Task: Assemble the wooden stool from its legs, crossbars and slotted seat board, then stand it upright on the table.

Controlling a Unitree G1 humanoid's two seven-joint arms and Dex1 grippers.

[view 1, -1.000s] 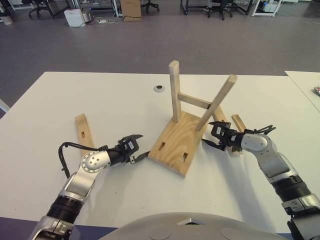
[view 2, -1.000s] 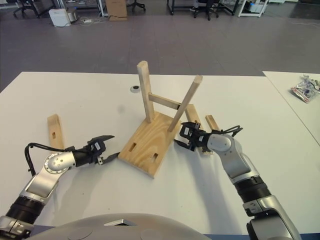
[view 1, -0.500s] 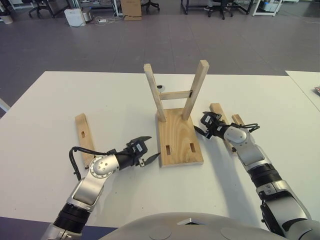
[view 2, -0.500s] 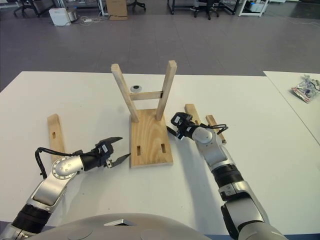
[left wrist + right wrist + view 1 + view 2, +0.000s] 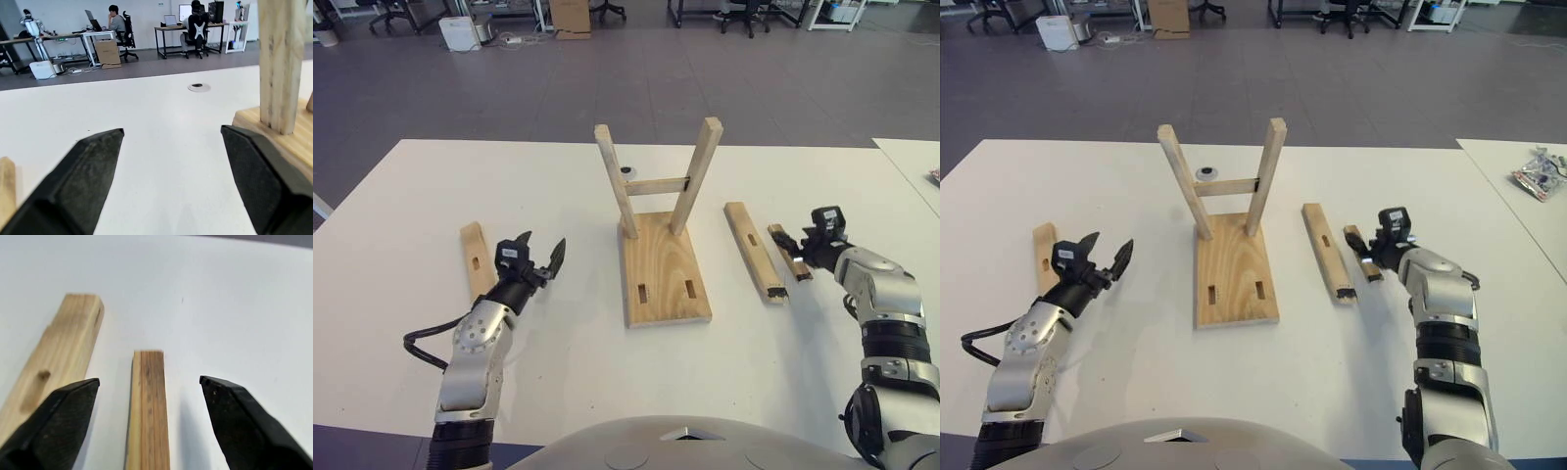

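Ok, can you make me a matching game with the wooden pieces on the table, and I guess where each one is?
Things
1. seat board
2. short crossbar
3. loose leg on the robot's left
4. loose leg on the robot's right

Places
A. lies beside the open left claw
B. lies between the seat board and the short crossbar
C. lies flat with two fitted legs sticking up from it
D. lines up between the fingers of the open right claw

Pairs: 1-C, 2-D, 3-A, 4-B

Silver-grey, rounded shells on left arm and right arm, black bands at joints. Thin black cable looping off left forearm. Matte black, wedge-shaped, grainy fingers on left gripper and right gripper.
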